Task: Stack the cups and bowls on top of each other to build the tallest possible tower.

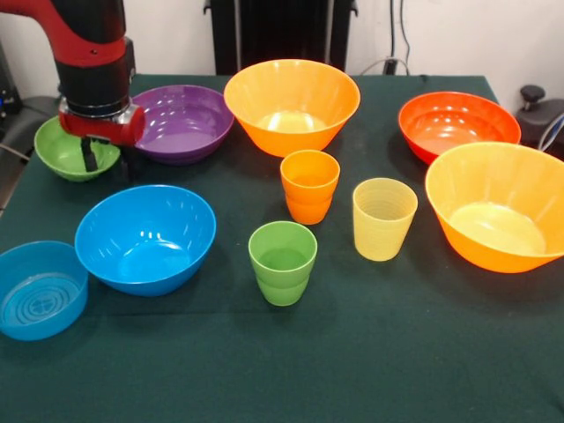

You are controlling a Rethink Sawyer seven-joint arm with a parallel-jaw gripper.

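Green baize-like cloth covers the table (370, 370), and every cup and bowl stands on it separately; no tower is begun. The green cup (282, 262) serves as the landmark. Behind it stands the orange cup (309, 185), and the yellow cup (383, 218) stands beside it, toward the picture's right. The blue bowl (145, 238) sits on its other side, with the clear blue bowl (40, 289) beyond that at the table's edge. Well behind the green cup are the purple bowl (182, 122), one big orange bowl (292, 104) and the red bowl (458, 125). The second big orange bowl (498, 216) lies past the yellow cup.

The gripper (106, 159) hangs far from the green cup, over the small green bowl (76, 148), right next to the purple bowl. One dark finger (89, 157) reaches down into the small green bowl; the second stands outside its rim, so the jaws appear spread across the wall, not yet closed on it.

Likely faults from this point:
- The glossy, sloped wall may slip from a narrow pinch.
- A lift may knock the purple bowl, which nearly touches.
- A wide bowl set on a narrow ribbed cup may tip the column.
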